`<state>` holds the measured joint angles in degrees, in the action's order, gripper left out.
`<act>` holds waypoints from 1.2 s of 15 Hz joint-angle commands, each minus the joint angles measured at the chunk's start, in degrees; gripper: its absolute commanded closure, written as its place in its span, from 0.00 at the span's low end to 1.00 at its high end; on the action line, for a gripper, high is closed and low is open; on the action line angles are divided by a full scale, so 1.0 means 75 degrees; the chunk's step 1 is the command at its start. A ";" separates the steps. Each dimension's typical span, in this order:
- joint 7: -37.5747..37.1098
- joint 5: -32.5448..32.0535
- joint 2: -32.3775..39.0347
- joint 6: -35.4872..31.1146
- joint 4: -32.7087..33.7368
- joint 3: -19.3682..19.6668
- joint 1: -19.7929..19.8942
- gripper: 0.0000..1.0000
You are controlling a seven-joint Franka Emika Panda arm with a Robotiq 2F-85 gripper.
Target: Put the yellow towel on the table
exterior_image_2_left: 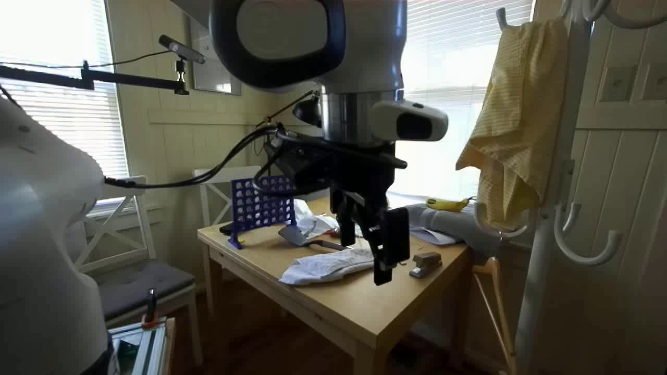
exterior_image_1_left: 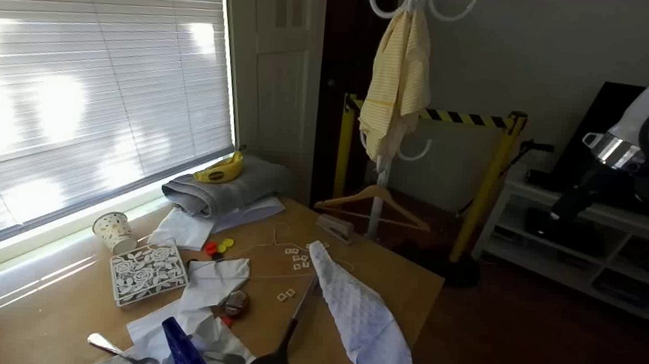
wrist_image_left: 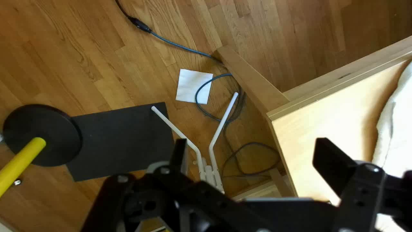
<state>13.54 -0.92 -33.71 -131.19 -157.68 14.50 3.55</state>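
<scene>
Light-brown wooden table (exterior_image_2_left: 365,299): below the black two-fingered gripper (wrist_image_left: 251,151); its edge runs between the fingers in the wrist view.
White coat stand with curved hooks (exterior_image_2_left: 542,260): apart from the gripper, right of it in an exterior view.
Large pale yellow cloth towel (exterior_image_1_left: 395,84): hanging limp from that stand, away from the gripper in both exterior views.
Narrow white-and-blue patterned cloth (exterior_image_2_left: 323,266): on the table, partly behind the fingers, partly left of them, in an exterior view.
Gripper: fingers spread wide apart.
Small grey-brown stapler (exterior_image_2_left: 427,263): on the table, right of the fingertips in an exterior view.
</scene>
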 commanded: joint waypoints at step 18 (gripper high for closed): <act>0.0581 0.0531 0.0307 -0.0632 0.0222 0.0480 0.0102 0.00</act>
<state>13.53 -0.41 -33.71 -131.72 -157.67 14.36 3.56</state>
